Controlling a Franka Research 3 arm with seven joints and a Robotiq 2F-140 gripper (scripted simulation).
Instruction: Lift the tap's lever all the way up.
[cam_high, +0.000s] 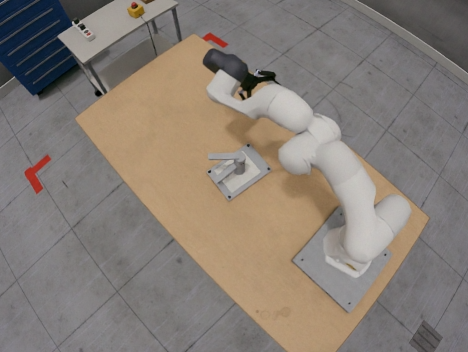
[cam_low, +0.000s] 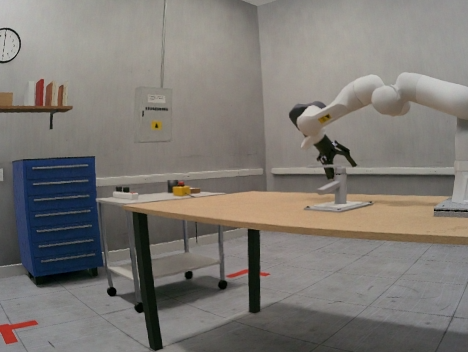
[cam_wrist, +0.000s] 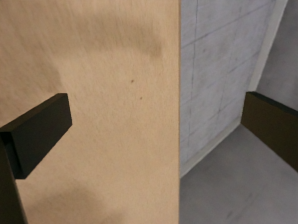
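A grey tap (cam_high: 239, 164) stands on a light square plate (cam_high: 239, 171) in the middle of the wooden table. Its lever (cam_high: 223, 156) sticks out sideways from the top of the post, above a lower arm. The tap also shows in the side view (cam_low: 340, 186). My gripper (cam_high: 257, 80) hangs in the air above the table, apart from the tap, on the side of the table's far edge. In the side view my gripper (cam_low: 337, 157) is tilted and above the tap's top. The wrist view shows my gripper (cam_wrist: 157, 108) open wide and empty over the table edge, with no tap in sight.
My arm's base sits on a grey plate (cam_high: 342, 272) at the table's near right corner. A small white trolley (cam_high: 117, 27) with a yellow button box stands beyond the far end. A blue drawer cabinet (cam_low: 57, 215) stands by the wall.
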